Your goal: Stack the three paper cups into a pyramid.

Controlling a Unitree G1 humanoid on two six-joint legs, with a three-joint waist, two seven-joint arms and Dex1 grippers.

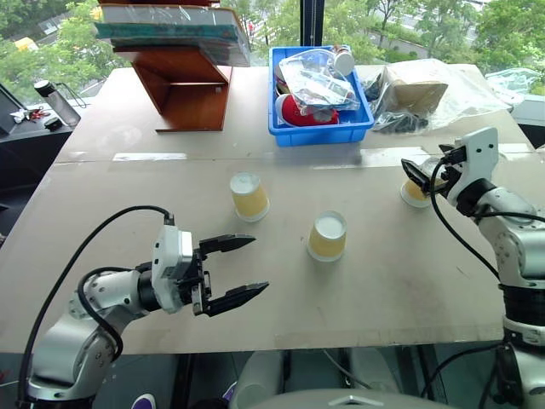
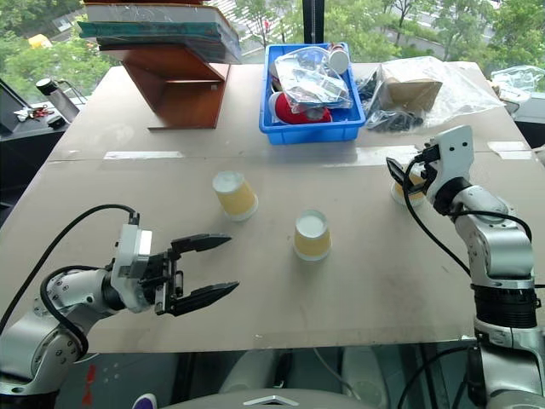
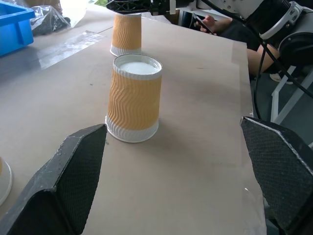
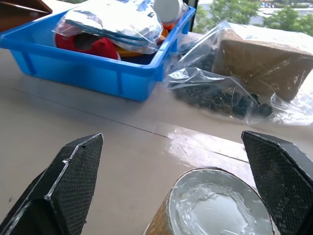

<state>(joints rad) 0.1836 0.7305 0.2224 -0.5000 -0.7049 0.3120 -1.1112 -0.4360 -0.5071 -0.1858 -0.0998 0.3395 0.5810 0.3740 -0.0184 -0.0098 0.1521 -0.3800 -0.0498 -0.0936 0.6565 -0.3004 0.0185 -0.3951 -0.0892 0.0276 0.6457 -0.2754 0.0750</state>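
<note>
**Right gripper lined up on the far-right cup, fingers spread, nothing held**

The three cups all stand upside down on the table [image 1: 128, 281], white bases up, well apart from one another; no pyramid is begun. The right cup [image 4: 215, 210] sits directly ahead of the right gripper [image 1: 417, 177], close in and just below the line of its fingers. In the right wrist view its base lies between the two spread fingers, nearer the one on the view's right side, and neither finger touches it. Its long axis is upright, square to the level reach of the gripper, so a side-on clasp around the ribbed wall looks the likely next move. The gripper probably needs to drop a little and go forward before it can clasp the wall rather than the top edge.

The middle cup [image 1: 328, 236] stands ahead of the left gripper [image 1: 228, 269], off towards its far side, with bare table between them. The left cup [image 1: 249, 196] lies further off, beyond the upper finger. The left gripper is also spread wide and empty. For the right cup, the right arm is plainly the nearer; for the other two, the left.

Beyond the right gripper lie a blue bin [image 4: 98, 73] of bagged items and a clear bag [image 4: 230, 93] of dark pieces. No brand, label or writing can be read on the cups or anything else.
</note>
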